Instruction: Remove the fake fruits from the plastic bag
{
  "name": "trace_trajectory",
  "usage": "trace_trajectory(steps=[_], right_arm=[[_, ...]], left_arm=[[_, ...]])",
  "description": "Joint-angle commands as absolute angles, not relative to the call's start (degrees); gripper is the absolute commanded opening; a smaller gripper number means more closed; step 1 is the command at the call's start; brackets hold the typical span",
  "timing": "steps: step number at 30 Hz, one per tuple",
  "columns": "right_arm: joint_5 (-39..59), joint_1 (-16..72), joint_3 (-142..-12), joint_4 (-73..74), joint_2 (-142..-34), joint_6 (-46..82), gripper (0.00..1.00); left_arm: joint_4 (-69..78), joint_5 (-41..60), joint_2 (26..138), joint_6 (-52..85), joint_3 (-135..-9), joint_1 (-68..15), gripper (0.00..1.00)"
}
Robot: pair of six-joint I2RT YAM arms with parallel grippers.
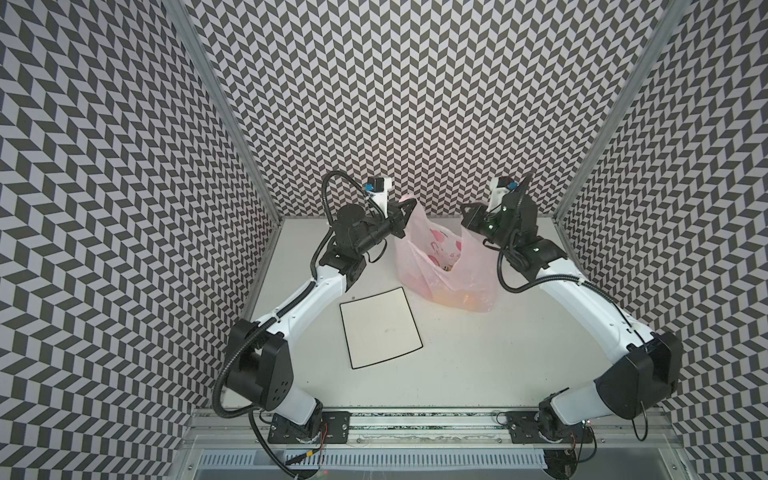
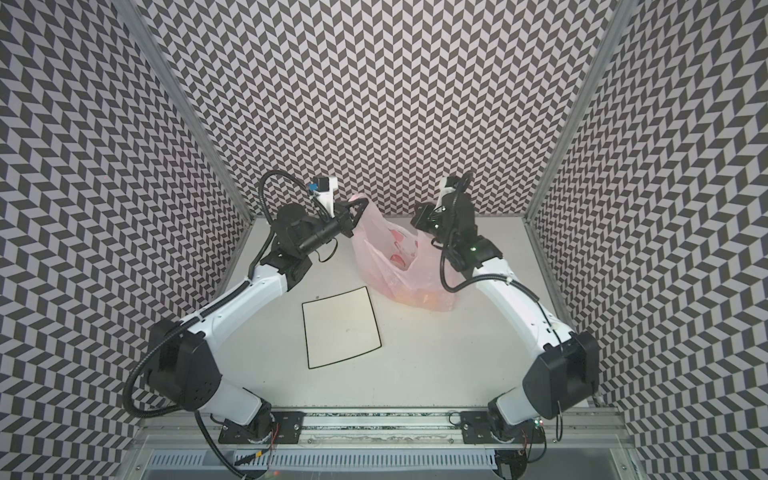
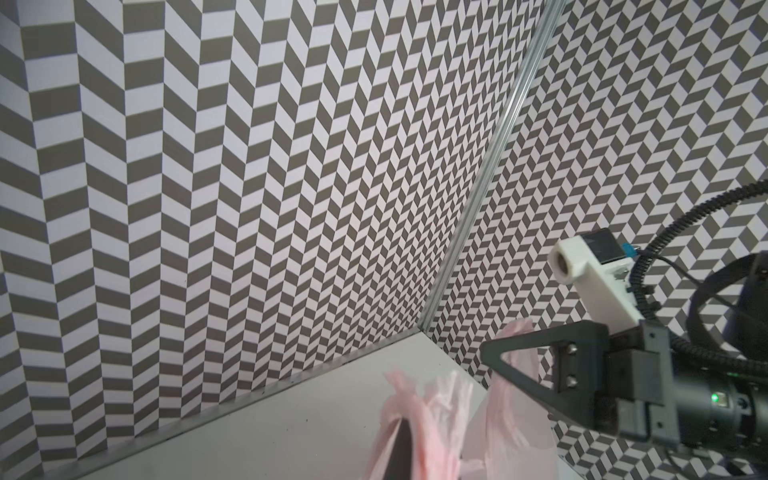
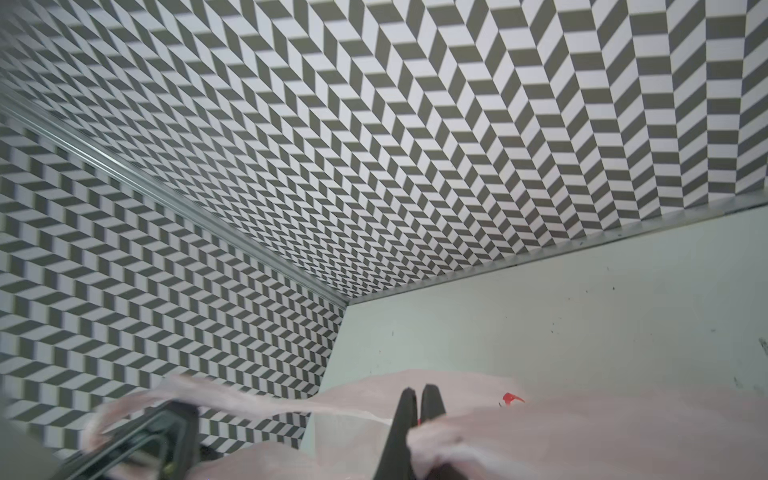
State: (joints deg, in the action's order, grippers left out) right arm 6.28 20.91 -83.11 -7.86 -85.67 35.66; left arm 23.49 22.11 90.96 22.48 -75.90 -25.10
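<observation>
Patterned walls (image 1: pixel 415 104) close the bench (image 1: pixel 478 365) on its left, back and right, and a metal rail (image 1: pixel 415 419) runs along its front edge at the bottom of the frame. The widest bare stretch lies at lower centre and lower right in both top views, between the two arms. Less bare bench shows behind the bag, up against the back wall.

One plastic bag (image 1: pixel 440 266) (image 2: pixel 399 266) stands just right of centre, with its base on the bench and its mouth pulled open upward. The left claw (image 1: pixel 408 205) (image 2: pixel 365 203) is at the bag's upper left and is clenched on one handle loop. The right claw (image 1: pixel 466 214) (image 2: pixel 417 216) is at its upper right. In the right wrist view its fingers (image 4: pixel 409 411) press together with pink plastic pinched between them.

There are two claws and two handles, one in each. The fake fruits (image 1: pixel 461 297) (image 2: pixel 424 297) lie in the bottom of the bag, below both claws and well apart from them. They show only as a yellow-orange blur through the plastic, so their number cannot be told. One square white plate (image 1: pixel 380 328) lies flat at lower left of the bag, near it but apart.
</observation>
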Motion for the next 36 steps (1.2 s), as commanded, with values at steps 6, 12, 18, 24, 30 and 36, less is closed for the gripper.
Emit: trace_trajectory(steps=[6, 12, 18, 24, 30, 36], right_arm=[[21.48, 10.74, -89.11, 1.84, -83.19, 31.58, 0.0], [26.48, 8.19, -76.46, 3.75, -75.85, 30.42, 0.0], [31.22, 8.23, -58.51, -1.88, -62.97, 29.44, 0.0], [25.79, 8.25, -43.1, -10.11, -49.68, 31.46, 0.0], [18.88, 8.25, -34.84, -16.77, -43.08, 37.15, 0.11], [9.59, 8.2, -38.01, -25.7, -39.44, 37.47, 0.66]], left_arm=[[26.2, 21.58, 102.1, 25.52, -95.48, -22.33, 0.0], [28.16, 25.67, 102.62, 28.67, -92.25, -23.04, 0.0], [34.52, 25.99, 89.08, 28.55, -68.6, -27.07, 0.05], [35.98, 18.95, 75.7, 29.09, -48.3, -32.49, 0.09], [38.94, 13.3, 71.35, 33.29, -38.69, -36.95, 0.0], [40.39, 10.11, 70.95, 34.19, -37.18, -38.65, 0.0]])
